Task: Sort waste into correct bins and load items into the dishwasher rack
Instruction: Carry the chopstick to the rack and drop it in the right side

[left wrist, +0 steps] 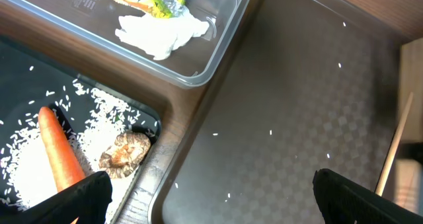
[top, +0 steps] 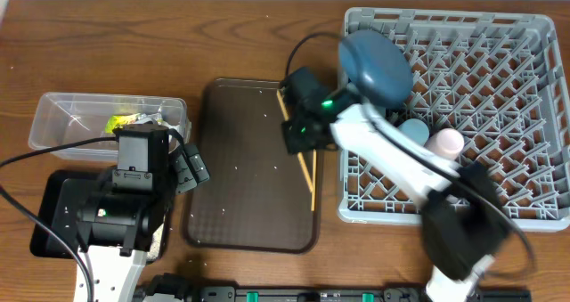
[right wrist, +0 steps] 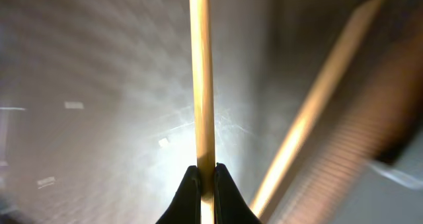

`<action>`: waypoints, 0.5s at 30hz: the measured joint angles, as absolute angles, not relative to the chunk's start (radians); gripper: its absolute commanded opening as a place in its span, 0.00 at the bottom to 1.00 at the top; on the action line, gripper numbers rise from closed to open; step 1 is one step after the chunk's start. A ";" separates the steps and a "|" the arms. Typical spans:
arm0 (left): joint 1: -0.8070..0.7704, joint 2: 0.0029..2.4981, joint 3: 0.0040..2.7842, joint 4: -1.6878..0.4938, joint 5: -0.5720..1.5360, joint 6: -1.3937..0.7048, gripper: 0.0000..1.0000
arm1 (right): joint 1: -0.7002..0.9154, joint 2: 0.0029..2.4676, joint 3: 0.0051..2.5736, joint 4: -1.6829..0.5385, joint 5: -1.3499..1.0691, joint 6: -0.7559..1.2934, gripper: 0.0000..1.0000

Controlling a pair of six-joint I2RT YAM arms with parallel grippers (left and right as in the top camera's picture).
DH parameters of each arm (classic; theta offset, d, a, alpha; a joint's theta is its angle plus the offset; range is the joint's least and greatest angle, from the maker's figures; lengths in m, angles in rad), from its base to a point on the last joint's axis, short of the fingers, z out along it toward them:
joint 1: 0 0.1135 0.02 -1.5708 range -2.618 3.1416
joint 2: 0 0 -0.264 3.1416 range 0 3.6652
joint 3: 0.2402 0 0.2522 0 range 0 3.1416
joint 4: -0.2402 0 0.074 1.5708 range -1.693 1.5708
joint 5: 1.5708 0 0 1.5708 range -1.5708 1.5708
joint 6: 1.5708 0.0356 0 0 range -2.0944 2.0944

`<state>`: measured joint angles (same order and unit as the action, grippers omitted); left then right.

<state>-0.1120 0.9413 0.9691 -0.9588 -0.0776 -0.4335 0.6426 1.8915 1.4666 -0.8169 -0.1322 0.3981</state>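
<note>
Wooden chopstick (right wrist: 201, 72) clamped in right pincer (right wrist: 203, 173); left pincer (left wrist: 211, 199) wide open, empty.

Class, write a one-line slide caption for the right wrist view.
Right gripper shut on one thin wooden chopstick over the dark-brown serving tray, the second chopstick slanting alongside.

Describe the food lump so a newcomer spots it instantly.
Find the black tray beside the clear tub. In its corner nearest the brown serving tray lies the food lump: brown and wrinkled, unlike the smooth orange carrot and white rice.
</note>
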 measured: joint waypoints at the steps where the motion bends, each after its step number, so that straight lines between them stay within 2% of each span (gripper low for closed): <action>1: -0.112 0.942 0.969 -0.958 -0.078 -0.434 0.98 | 0.626 1.831 1.468 -0.830 -0.128 0.390 0.01; 8: -0.112 0.943 0.969 -0.958 -0.078 -0.434 0.98 | 0.428 1.502 1.495 -1.030 -0.044 0.356 0.01; 15: -0.112 0.943 0.969 -0.958 -0.078 -0.434 0.98 | 0.082 1.467 1.491 -1.137 0.038 0.245 0.01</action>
